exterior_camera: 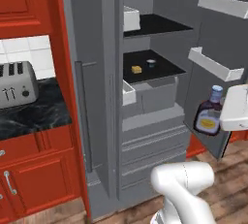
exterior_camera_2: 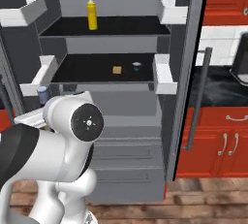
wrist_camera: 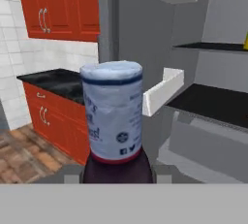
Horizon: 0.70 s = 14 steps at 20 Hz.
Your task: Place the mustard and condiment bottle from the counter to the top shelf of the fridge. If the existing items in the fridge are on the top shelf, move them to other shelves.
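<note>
A black marble counter (exterior_camera: 34, 114) on red cabinets carried a silver toaster (exterior_camera: 17, 85) at the left. Beside it the grey fridge (exterior_camera: 145, 136) stood open. The mustard (exterior_camera_2: 91, 13) stood near the left end of the top shelf (exterior_camera_2: 126, 25); an orange block (exterior_camera_2: 117, 70) and a white cup (exterior_camera_2: 137, 66) sat mid-shelf below. At the right, the gripper (exterior_camera: 224, 114) clasped the condiment bottle (exterior_camera: 209, 113) before the open door.
</note>
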Tool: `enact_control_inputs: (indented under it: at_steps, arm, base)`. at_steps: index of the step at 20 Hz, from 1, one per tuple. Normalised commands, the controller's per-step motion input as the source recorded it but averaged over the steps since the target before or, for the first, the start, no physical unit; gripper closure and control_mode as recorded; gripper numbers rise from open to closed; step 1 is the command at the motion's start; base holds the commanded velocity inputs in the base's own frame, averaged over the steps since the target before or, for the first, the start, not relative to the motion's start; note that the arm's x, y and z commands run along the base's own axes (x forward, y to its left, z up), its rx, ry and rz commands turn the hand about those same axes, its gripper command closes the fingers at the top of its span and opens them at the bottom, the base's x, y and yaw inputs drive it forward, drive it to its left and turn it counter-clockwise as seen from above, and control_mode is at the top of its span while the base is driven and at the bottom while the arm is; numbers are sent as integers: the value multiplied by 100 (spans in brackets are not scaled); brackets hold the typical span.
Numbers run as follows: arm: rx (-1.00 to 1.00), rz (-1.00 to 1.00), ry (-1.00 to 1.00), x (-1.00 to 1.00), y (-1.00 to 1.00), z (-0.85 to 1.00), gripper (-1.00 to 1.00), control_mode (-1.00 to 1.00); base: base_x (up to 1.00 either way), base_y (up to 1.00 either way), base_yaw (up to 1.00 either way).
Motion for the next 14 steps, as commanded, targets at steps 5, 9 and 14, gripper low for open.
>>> enact_control_inputs:
  at_steps: [5,9,14]
  arm:
    - [0,0,0,0,0,0,100,100]
    - [0,0,0,0,0,0,100,100]
    - [0,0,0,0,0,0,100,100]
  base:
    - [89,0,37]
    - [76,-34,30]
    - [53,-45,8]
